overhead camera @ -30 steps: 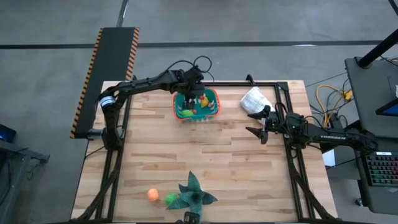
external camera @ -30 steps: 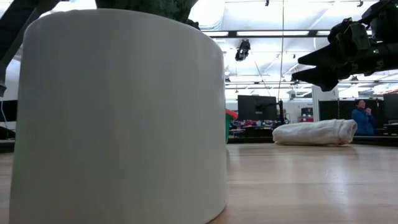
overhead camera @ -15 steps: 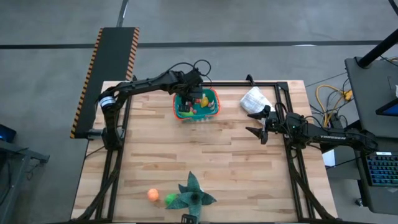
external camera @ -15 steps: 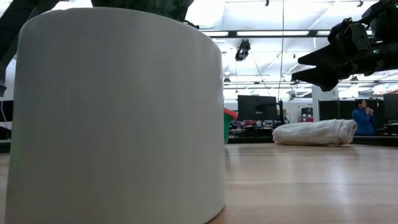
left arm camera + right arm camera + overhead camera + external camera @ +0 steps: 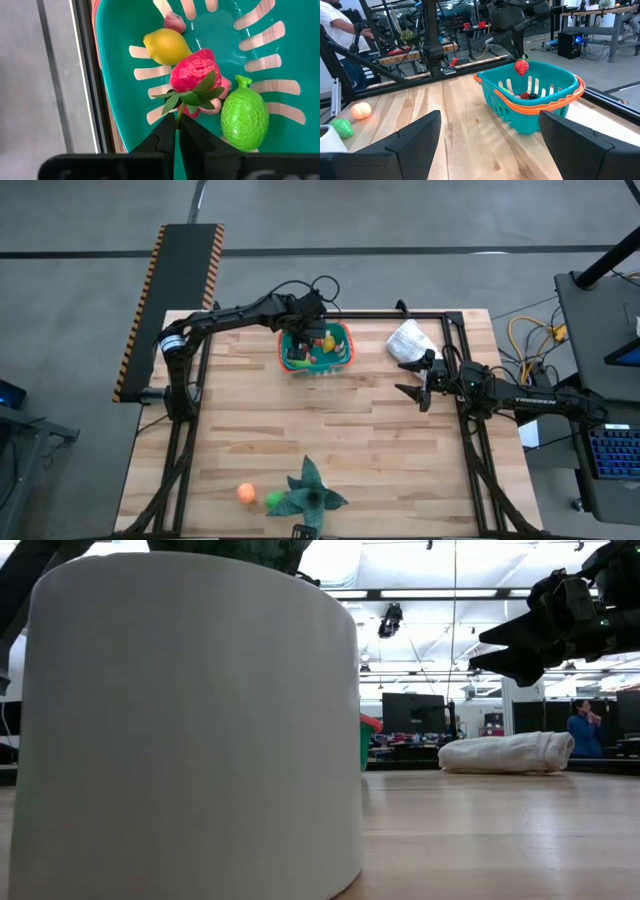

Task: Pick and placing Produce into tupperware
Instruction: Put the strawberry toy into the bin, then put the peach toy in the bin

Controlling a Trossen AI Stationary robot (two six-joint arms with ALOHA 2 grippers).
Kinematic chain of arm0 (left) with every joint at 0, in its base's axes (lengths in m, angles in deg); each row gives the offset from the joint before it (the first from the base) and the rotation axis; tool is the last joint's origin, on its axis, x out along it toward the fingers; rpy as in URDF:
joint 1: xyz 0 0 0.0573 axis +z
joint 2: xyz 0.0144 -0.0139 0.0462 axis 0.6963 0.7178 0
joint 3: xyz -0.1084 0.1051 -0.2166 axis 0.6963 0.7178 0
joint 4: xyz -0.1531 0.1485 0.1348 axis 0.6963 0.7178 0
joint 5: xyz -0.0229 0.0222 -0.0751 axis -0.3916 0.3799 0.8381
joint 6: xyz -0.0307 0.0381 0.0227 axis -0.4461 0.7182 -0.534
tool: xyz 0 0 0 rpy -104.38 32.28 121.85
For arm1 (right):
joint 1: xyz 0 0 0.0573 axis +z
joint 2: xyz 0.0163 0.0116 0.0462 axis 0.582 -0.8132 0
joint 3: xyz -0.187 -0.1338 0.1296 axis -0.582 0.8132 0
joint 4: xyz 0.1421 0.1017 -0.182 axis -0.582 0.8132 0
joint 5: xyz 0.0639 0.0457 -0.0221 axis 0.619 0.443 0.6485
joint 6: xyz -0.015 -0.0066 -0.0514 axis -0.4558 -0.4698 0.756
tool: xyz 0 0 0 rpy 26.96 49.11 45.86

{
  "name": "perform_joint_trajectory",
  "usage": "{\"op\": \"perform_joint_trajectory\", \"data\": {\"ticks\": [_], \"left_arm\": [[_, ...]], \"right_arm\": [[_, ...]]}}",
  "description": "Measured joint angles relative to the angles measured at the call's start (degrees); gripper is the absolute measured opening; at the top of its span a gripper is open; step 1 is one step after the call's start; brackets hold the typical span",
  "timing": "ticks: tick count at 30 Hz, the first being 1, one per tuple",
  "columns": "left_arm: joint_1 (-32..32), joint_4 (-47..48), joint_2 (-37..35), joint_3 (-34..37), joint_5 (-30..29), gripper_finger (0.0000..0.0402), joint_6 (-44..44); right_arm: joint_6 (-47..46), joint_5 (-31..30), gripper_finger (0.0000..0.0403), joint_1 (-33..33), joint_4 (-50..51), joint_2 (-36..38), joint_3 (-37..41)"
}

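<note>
Left gripper (image 5: 176,131) sits over the tupperware (image 5: 316,347) at the far middle of the tabletop (image 5: 330,440), jaws closed on the green stem of a red strawberry (image 5: 192,80), which hangs above the tub's open top, just clear of the rim in the right wrist view (image 5: 521,66). Inside the tub under it: a yellow lemon (image 5: 166,47), a bumpy green fruit (image 5: 244,115), a pink piece (image 5: 174,22) near the wall, and another pink piece mostly hidden under the strawberry. Tub is teal with an orange-red rim (image 5: 540,106) and slots cut through floor and walls. Right gripper (image 5: 413,377) is parked to the right of the tub, well apart from it and raised above the wood, jaws fully open and holding nothing. White folded cloth (image 5: 409,340) lies at the far right, just beyond the right gripper. 2 loose produce items are at the near edge: an orange ball (image 5: 245,493) and a green piece (image 5: 274,500) beside it, the green one touching or almost touching the dark green leafy plant (image 5: 312,494). The plant's white pot (image 5: 190,730) blocks most of the low view. A person in blue (image 5: 581,730) stands far back in the room.
</note>
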Motion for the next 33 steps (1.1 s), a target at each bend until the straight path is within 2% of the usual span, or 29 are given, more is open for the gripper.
{"op": "perform_joint_trajectory", "data": {"ticks": [9,19,26,30,33], "left_arm": [[-0.1,0.1,0.0,0.0,0.0,0.0003,0.0],[-0.1,0.0,0.0,-0.2,0.0,0.0090,0.0],[-0.8,-1.0,-3.3,-0.7,0.4,0.0098,0.0],[-1.2,-2.1,-7.8,-0.7,4.7,0.0098,-0.4],[-1.2,-2.9,-12.1,-0.7,16.7,0.0099,-1.5]], "right_arm": [[0.0,0.0,0.0327,0.0,0.0,0.0,0.0],[0.0,0.0,0.0327,0.0,0.0,0.0,0.0],[0.0,0.0,0.0327,0.0,0.0,0.0,0.0],[0.0,0.0,0.0327,0.0,0.0,0.0,0.0],[0.1,0.0,0.0327,0.0,0.0,0.0,0.0]]}}
